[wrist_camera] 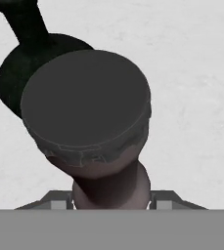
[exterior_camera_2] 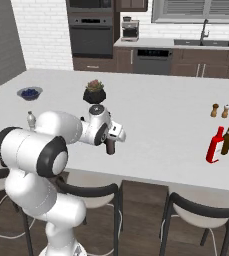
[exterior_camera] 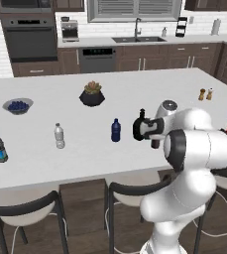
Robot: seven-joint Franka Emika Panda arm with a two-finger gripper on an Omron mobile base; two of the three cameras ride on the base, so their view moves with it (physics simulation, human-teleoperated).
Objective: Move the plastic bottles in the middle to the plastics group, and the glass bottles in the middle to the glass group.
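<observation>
Gripper [wrist_camera: 111,201], jaws set wide around the brownish bottle with the round grey top [wrist_camera: 86,107], seen top-on above the white island counter [exterior_camera_2: 166,115]. The glass group, a red bottle [exterior_camera_2: 215,145] with a brown bottle [exterior_camera_2: 227,139] just beside it, stands well apart to the right. Keep the bottle upright in transit and set it near them without knocking either over.
</observation>
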